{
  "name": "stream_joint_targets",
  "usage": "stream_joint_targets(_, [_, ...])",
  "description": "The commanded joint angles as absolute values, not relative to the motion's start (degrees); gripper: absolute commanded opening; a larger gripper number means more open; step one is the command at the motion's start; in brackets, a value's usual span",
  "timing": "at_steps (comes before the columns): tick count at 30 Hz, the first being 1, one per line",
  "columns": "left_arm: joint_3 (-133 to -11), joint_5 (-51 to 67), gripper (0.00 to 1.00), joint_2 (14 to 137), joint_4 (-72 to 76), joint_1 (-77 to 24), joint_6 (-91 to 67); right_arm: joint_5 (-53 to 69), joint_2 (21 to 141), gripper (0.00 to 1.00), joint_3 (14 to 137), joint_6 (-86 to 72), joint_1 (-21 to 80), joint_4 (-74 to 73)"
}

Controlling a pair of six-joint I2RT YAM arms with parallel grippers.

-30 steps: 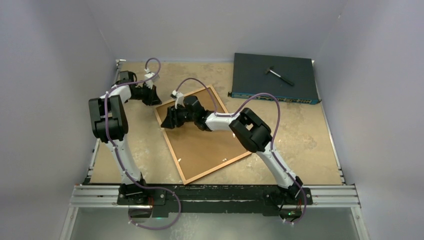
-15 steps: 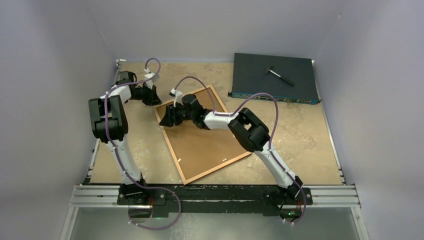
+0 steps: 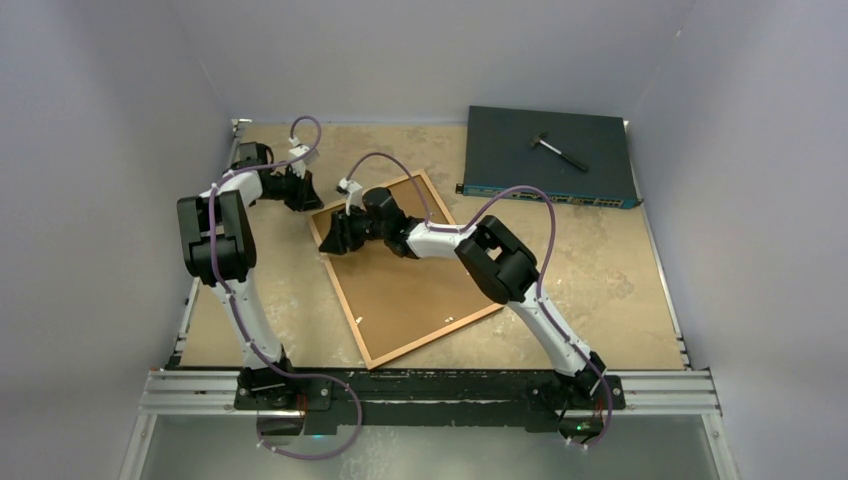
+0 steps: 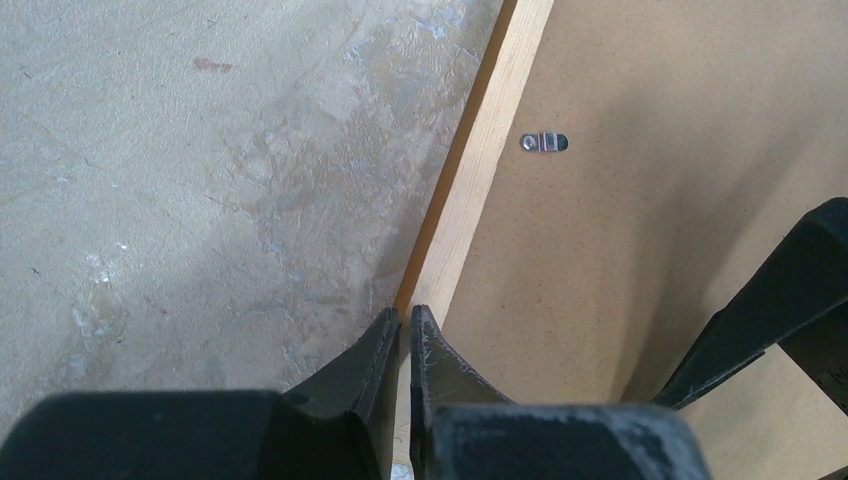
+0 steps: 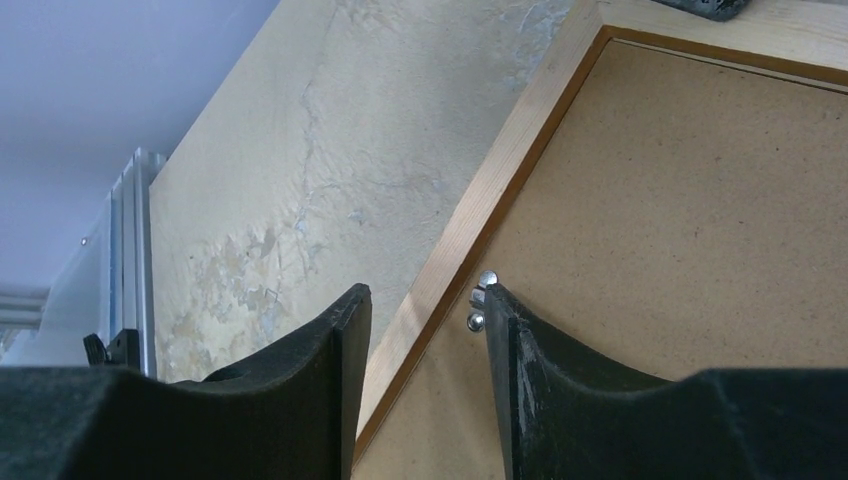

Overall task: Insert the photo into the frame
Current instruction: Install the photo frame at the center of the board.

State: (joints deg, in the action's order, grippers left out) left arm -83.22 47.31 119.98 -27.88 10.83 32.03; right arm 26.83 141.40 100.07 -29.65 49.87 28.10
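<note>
A robotics lab cell: grey walls [image 3: 100, 150], aluminium rail [image 3: 430, 392], two bolted arms [image 3: 216, 238].

Top view: right tool [image 3: 330, 242] covers part of the frame's left edge, near the far-left corner. Right wrist: clip [image 5: 477, 300] partly behind its finger. Small item [image 3: 558, 150] on dark box [image 3: 520, 165] is a hammer.

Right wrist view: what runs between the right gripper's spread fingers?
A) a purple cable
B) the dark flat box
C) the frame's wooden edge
C: the right gripper stands open over the frame, whose pale wooden edge passes between its fingers, with a small metal clip beside one finger.
</note>
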Motion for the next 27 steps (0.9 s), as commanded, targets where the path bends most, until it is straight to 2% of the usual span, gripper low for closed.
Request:
stream_joint_targets(1, [-80.9, 46.6, 0.00, 119.9, -36.4, 10.4, 30.6, 31.1, 143.0, 0.48, 101.5, -28.0, 50.7, 25.1])
stream_joint_targets(16, [-81.2, 46.5, 0.00, 119.9, -36.7, 10.4, 30.5, 38.1, 145.7, 0.46, 105.7, -24.7, 50.8, 22.6])
stream_joint_targets(27, [-81.5, 46.3, 0.00, 120.1, -37.1, 10.3, 30.4, 42.7, 149.3, 0.45, 115.3, -17.4, 50.7, 13.0])
